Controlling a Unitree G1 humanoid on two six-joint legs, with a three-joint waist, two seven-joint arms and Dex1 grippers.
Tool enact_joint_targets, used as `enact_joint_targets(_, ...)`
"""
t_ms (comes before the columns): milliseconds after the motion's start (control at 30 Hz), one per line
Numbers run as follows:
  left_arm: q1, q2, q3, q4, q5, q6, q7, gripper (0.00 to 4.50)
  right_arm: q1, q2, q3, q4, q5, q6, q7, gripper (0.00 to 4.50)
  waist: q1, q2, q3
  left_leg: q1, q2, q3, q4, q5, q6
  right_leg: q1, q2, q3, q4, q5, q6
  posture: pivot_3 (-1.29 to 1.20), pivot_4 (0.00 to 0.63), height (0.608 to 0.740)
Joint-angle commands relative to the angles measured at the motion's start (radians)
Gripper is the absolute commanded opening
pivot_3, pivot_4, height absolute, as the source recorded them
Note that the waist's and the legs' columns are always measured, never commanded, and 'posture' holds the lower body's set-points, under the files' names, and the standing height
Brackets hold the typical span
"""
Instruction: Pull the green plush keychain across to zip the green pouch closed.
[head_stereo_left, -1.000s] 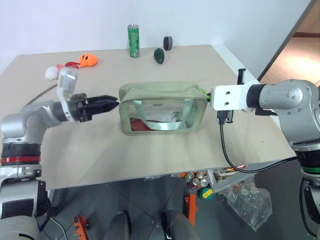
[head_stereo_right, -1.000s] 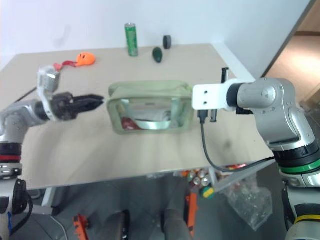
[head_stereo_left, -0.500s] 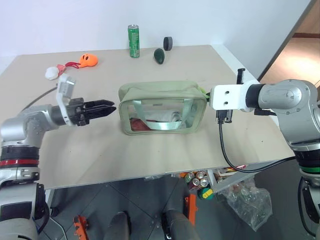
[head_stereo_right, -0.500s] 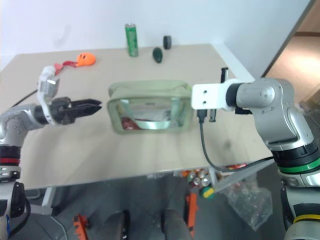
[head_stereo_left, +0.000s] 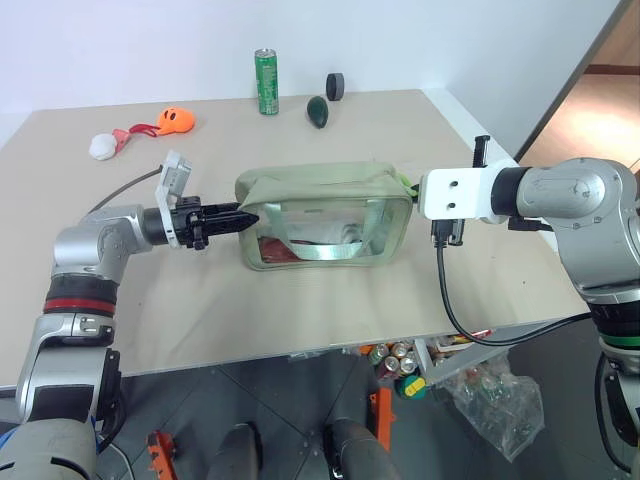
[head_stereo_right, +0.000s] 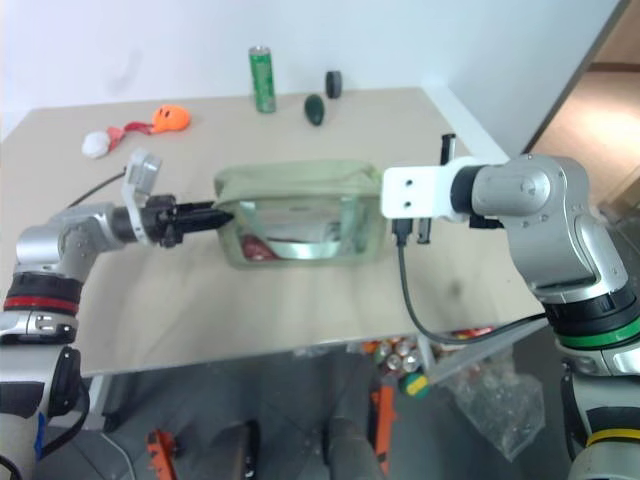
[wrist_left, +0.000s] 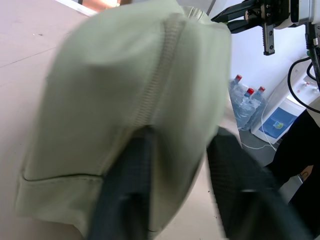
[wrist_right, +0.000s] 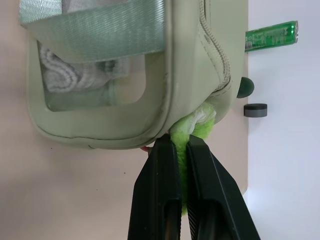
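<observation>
Lime-green plush keychain (wrist_right: 196, 131) pinched betw right fingers (wrist_right: 165, 190); left fingers (wrist_left: 131, 195) straddle pouch (head_stereo_left: 325, 215) end.

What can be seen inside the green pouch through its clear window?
Through the green pouch window: something red at the lower left and pale rolled fabric on the right. The webbing strap covers part of them.

The green plush keychain (wrist_right: 192, 131) is being largely hidden between the right end effector (wrist_right: 181, 150) fingers. The green pouch (wrist_left: 135, 115) is being blurred and cut off close up.
</observation>
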Motion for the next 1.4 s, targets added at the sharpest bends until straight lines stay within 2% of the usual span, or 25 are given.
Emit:
enact_joint_targets(33, -0.02, 0.014, 0.015, -0.027, -0.001, 0.001, -0.003, 0.05, -0.014, -0.005, -0.039, -0.041, 0.01, -0.005, -0.001, 0.0, 0.0, 0.0, 0.0, 0.0, 0.0, 0.0, 0.0, 0.0, 0.0, 0.0, 0.0, 0.0, 0.0, 0.0, 0.0, 0.0, 0.15, 0.74)
enact_joint_targets(500, 0.019, 0.03, 0.042, -0.056, -0.007, 0.003, 0.047, 0.02, -0.001, -0.013, -0.048, -0.023, 0.014, -0.008, -0.008, 0.0, 0.0, 0.0, 0.0, 0.0, 0.0, 0.0, 0.0, 0.0, 0.0, 0.0, 0.0, 0.0, 0.0, 0.0, 0.0, 0.0, 0.15, 0.74)
enact_joint_targets(867, 0.056, 0.026, 0.058, -0.116, -0.034, 0.039, 0.069, 0.02, 0.109, -0.155, -0.131, 0.087, -0.02, -0.052, -0.057, 0.0, -0.001, 0.0, 0.0, 0.001, 0.0, 0.001, 0.0, 0.0, 0.0, 0.0, 0.0, 0.001, 0.0, 0.0, 0.0, 0.0, 0.15, 0.74)
enact_joint_targets(1133, 0.066, 0.023, 0.066, -0.137, -0.055, 0.056, 0.088, 0.02, 0.215, -0.034, -0.022, -0.031, -0.049, -0.008, -0.072, 0.0, -0.001, 0.0, 0.0, 0.002, 0.001, 0.001, 0.001, 0.0, 0.0, 0.002, 0.0, 0.001, 0.0, 0.0, 0.0, 0.0, 0.15, 0.74)
enact_joint_targets(1400, 0.075, 0.033, 0.075, -0.156, -0.073, 0.075, 0.097, 0.02, 0.212, 0.04, 0.075, 0.037, -0.154, -0.059, -0.106, 0.0, -0.001, 0.0, 0.0, 0.001, 0.001, 0.001, 0.003, 0.0, 0.0, 0.003, 0.0, 0.001, 0.001, 0.001, 0.001, 0.0, 0.15, 0.74)
